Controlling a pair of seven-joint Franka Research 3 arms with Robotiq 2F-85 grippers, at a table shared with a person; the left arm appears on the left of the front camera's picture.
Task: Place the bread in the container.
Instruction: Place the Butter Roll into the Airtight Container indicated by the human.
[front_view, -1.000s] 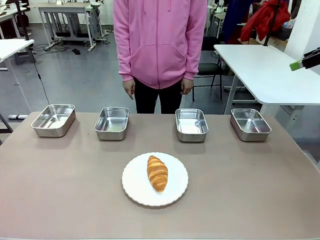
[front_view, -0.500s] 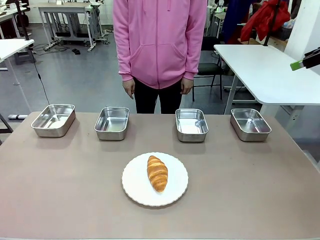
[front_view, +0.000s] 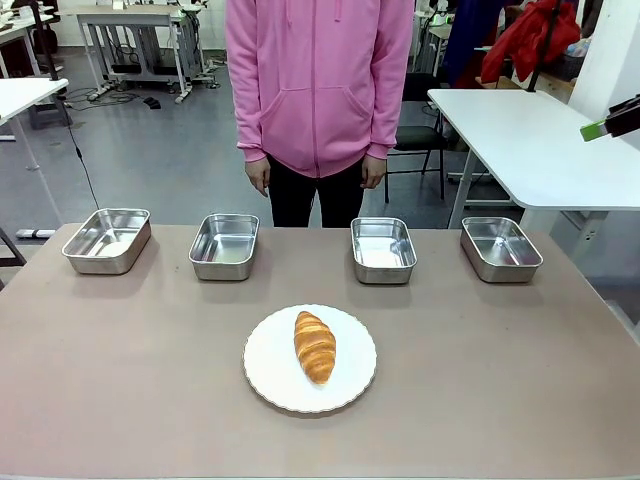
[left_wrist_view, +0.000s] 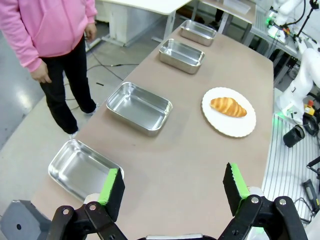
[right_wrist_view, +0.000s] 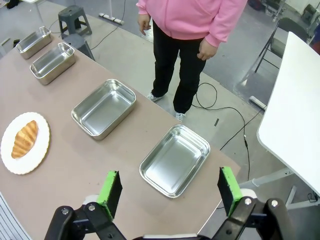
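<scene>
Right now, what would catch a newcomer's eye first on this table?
The golden croissant, alone on a round white plate in the middle of the table. Behind it four empty steel pans stand in a row along the far edge, with a person in a pink hoodie beyond them.

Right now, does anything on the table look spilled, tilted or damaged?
Nothing stands out. The four steel pans stand upright and empty in a row, the croissant lies whole on the white plate, and the table shows no spill.
</scene>
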